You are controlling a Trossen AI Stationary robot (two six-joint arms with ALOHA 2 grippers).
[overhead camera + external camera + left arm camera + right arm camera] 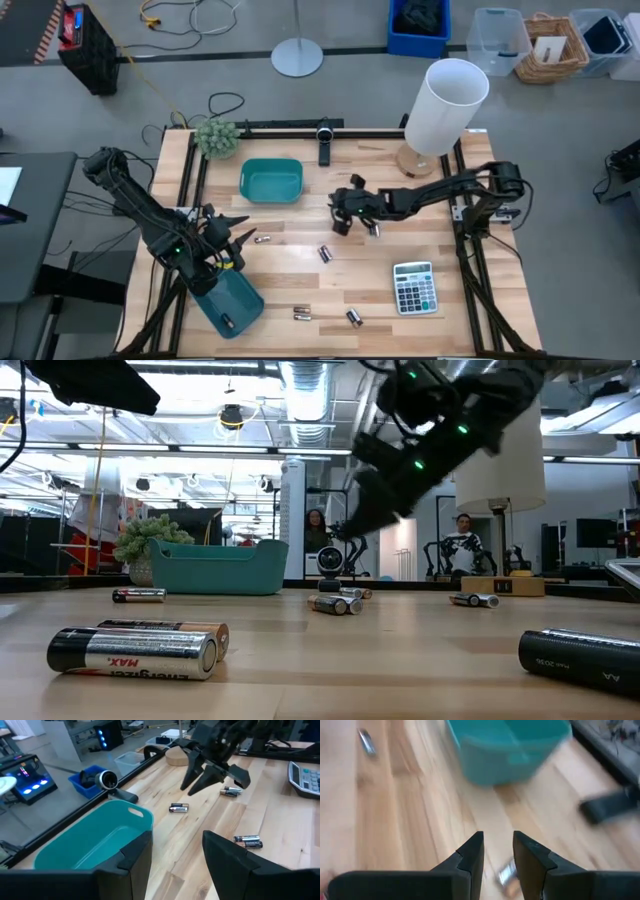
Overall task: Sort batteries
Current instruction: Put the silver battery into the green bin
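**Loose batteries on a smooth tabletop, both grippers empty**

A pale wooden table [300, 285] framed in black rails fills the scene, with an open workshop floor and storage bins beyond it. On the far half sit a tall white cylinder [445, 105] and a teal tray [271, 180]; a blue bin [228, 303] sits at the near left corner with one battery already lying inside it. A grey calculator [414, 288] lies toward the near right.

The left gripper [232, 240] hangs over the left side of the table, just above the blue bin, fingers partly open and holding nothing. The right gripper [345, 212] reaches to mid-table near the teal tray; its fingers stand a narrow gap apart with nothing between them, and a battery lies on the wood just under them in the right wrist view.

The batteries [325, 254] are scattered, well apart: one just beside the left gripper [263, 239], touching pairs near the right gripper [374, 230], a touching pair at the near edge [302, 313] and another close by [353, 318].

Judging by their look, they are rigid, dense for their size and slick-skinned, and being round they will roll on the bare wood if nudged. The safest hold seems to be across the middle of the barrel, fingers square to its length, closed firmly so it cannot squirt out endways.
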